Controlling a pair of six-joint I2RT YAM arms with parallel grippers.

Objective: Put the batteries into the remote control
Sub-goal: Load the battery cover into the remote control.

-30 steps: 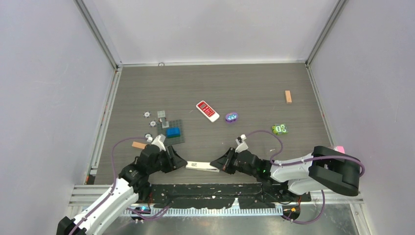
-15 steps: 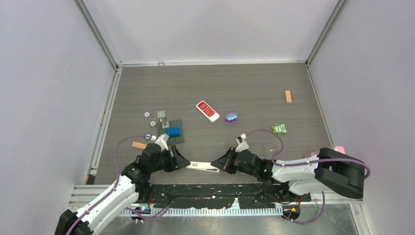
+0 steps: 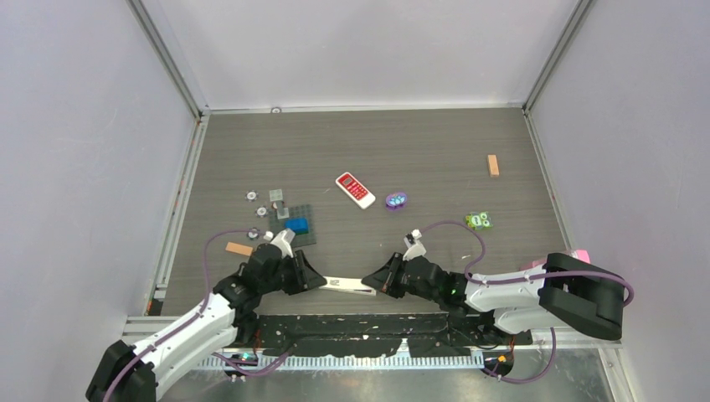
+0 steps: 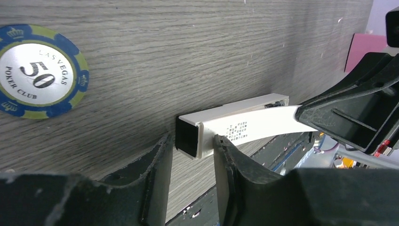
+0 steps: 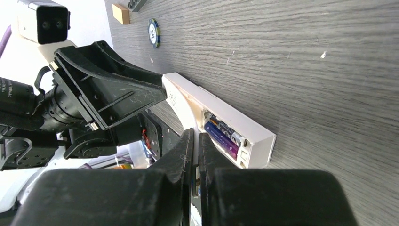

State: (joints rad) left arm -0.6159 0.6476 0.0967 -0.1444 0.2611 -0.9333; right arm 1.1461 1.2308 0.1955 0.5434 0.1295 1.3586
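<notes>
The remote control (image 3: 347, 285), a long white bar, lies near the table's front edge between my two grippers. In the left wrist view its black end (image 4: 187, 137) sits between my left gripper's (image 4: 192, 147) fingertips. The jaws stand narrowly apart: one finger touches its white side, and a thin gap shows at the other. In the right wrist view its open compartment holds a blue-purple battery (image 5: 221, 139) and a dark battery (image 5: 227, 128). My right gripper (image 5: 194, 137) is shut, its tips just beside that compartment. No reddish-orange battery shows.
A wider white remote with a red face (image 3: 355, 190), a purple object (image 3: 396, 200), a green object (image 3: 479, 220) and a wooden block (image 3: 493, 165) lie further back. A grey plate with a blue brick (image 3: 295, 224), a poker chip (image 4: 40, 70) and a small wooden piece (image 3: 239, 249) are left.
My left gripper has slid right until its jaws straddle the remote's black end. The remote and the right gripper have stayed put.
</notes>
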